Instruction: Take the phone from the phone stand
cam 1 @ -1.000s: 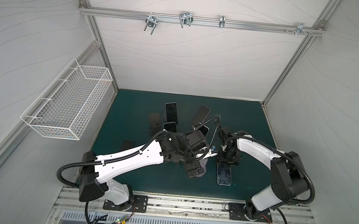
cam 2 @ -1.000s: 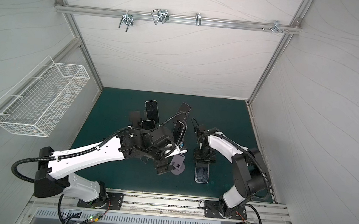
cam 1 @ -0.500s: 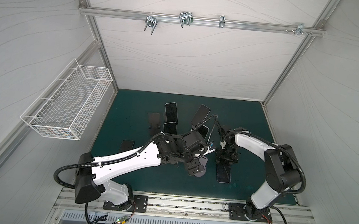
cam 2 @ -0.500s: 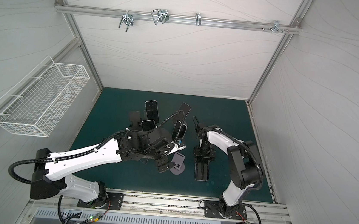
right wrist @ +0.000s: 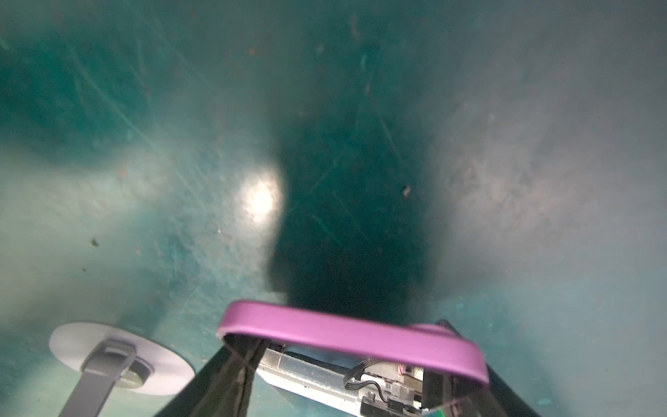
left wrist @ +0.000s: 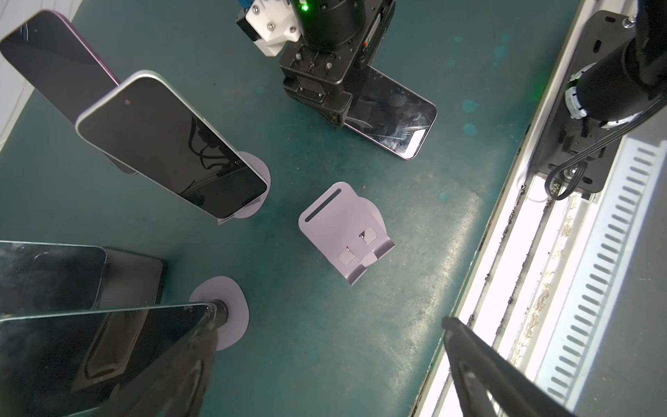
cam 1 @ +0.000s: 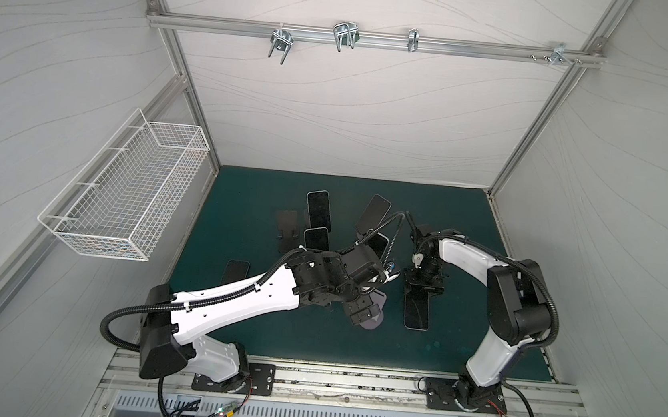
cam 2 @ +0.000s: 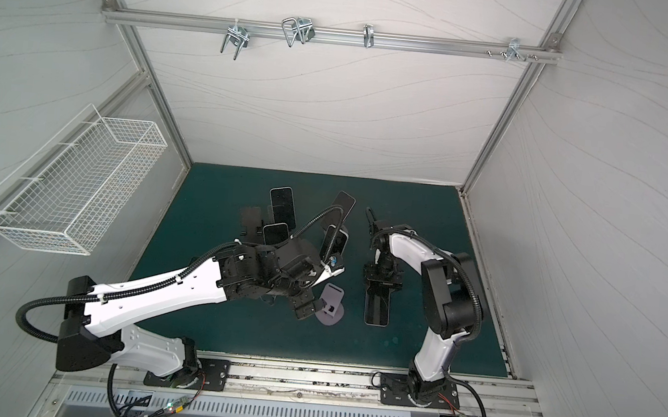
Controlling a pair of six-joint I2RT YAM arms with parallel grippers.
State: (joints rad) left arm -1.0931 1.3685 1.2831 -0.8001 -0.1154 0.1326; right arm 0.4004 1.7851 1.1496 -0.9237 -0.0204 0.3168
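Jaws of the left gripper (left wrist: 328, 323) stand wide, holding nothing, over the empty phone stand (left wrist: 346, 231), standing phones (left wrist: 173, 144) crowding one side. Bare mat (left wrist: 426, 216) separates it from the phone (left wrist: 393, 115), which is held above the mat, far end clamped by the right gripper (right wrist: 339, 361).

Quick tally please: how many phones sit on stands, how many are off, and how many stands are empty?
Phones on stands: 4
Purple phone in the right gripper: 1
Empty stands: 2, a lavender stand and a black stand
Flat dark slab near the left arm, kind unclear: 1
Total: 8
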